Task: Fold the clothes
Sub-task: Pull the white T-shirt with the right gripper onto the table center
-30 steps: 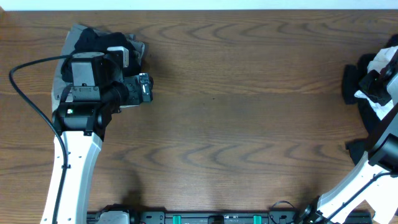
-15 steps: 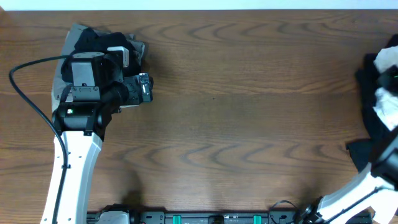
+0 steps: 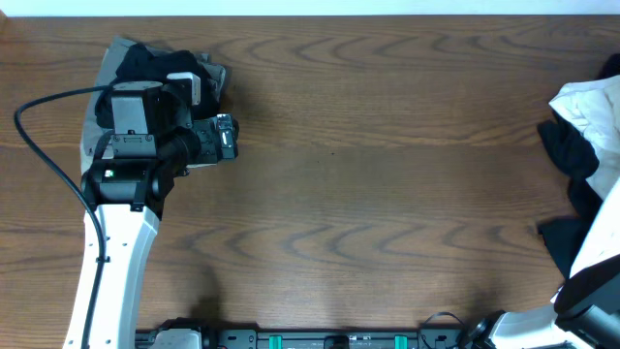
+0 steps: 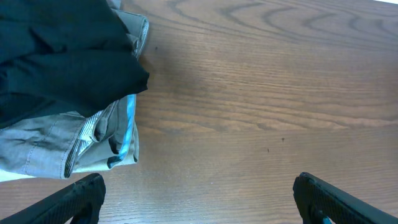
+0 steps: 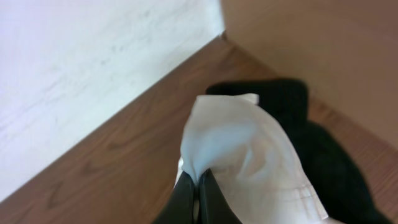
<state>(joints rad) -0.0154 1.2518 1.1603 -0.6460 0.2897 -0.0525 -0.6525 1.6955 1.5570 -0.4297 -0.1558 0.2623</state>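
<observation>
Plainly, the white soft garment (image 5: 242, 155) is caught in the right jaws. In the right wrist view their two dark fingers (image 5: 185, 198) stand pressed together on a fold of it, and the cloth bunches out from that pinch. It is too crumpled for us to tell which part is held, and we cannot tell whether it hangs free of the brown wood-grain counter (image 3: 387, 145). A black soft garment (image 5: 329, 162) lies just behind it.

From overhead this white and black heap sits at the counter's right edge and is cut off by the frame. The right jaws do not show there, only a piece of the white right arm (image 3: 593, 281) at the lower corner.

The left jaws stand wide apart and hold nothing. In the left wrist view only the tips of their black fingers (image 4: 81, 199) show, at the bottom corners, with bare counter between them. Near them, at the far left, a second black garment (image 4: 62, 62) lies on a grey-khaki garment (image 4: 37, 149); both are cut off by that view's edge. From overhead the left arm (image 3: 121, 223) hides much of this pile.
</observation>
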